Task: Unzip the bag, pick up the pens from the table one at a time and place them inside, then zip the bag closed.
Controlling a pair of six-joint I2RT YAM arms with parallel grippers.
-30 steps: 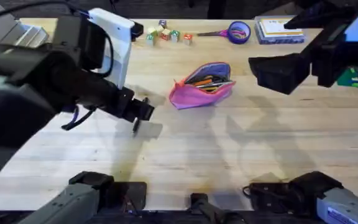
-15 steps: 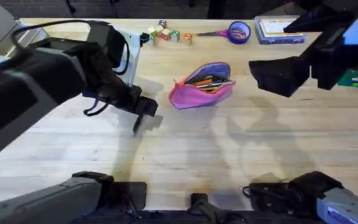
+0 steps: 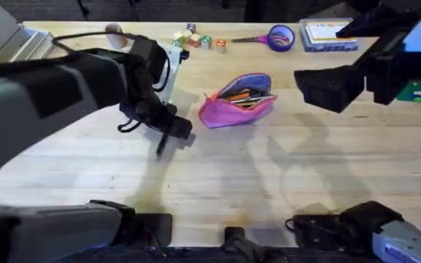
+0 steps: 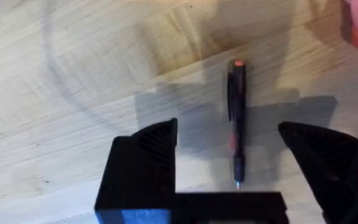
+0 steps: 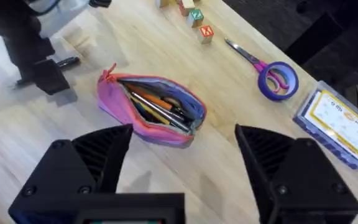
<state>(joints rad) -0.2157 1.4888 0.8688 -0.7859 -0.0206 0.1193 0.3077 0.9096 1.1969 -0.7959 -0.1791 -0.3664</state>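
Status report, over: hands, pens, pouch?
Left hand open, astride black pen on table. Right hand open high to the right of unzipped pink fabric pouch. Nothing blocking.

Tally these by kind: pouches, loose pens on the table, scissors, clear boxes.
pouch: 1
pen: 1
scissors: 1
clear box: 1
total: 4
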